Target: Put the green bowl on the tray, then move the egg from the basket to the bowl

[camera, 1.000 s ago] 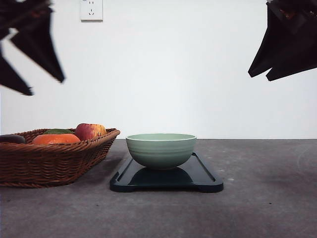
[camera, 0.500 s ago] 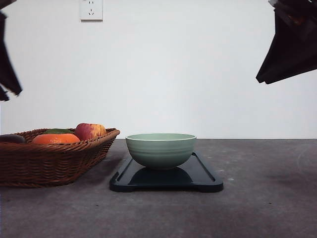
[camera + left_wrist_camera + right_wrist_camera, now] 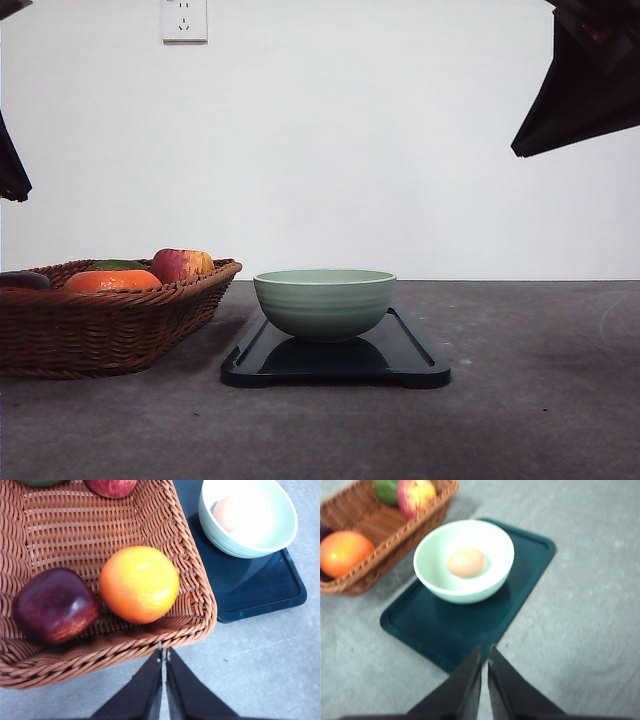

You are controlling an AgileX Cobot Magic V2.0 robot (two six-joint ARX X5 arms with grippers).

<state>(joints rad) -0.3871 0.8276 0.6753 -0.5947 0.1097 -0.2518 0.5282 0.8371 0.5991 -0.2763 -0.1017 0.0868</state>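
Right wrist view: one egg (image 3: pixel 466 562) in one green bowl (image 3: pixel 464 561) on one tray (image 3: pixel 470 592); one basket (image 3: pixel 380 527) beside, four fruits; both grippers (image 3: pixel 485 652) (image 3: pixel 164 652) closed, empty.

The left gripper (image 3: pixel 164 652) has matte black fingers (image 3: pixel 145 685), flat-sided and tapering to thin, pale-tipped points. The right gripper (image 3: pixel 484 652) has matching black, wedge-shaped fingers (image 3: pixel 507 690), with a small orange-red marking higher on its body.

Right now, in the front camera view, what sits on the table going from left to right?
Basket with an orange fruit and then a red apple inside, → green bowl standing on the tray. To the right of the tray lies grey table.
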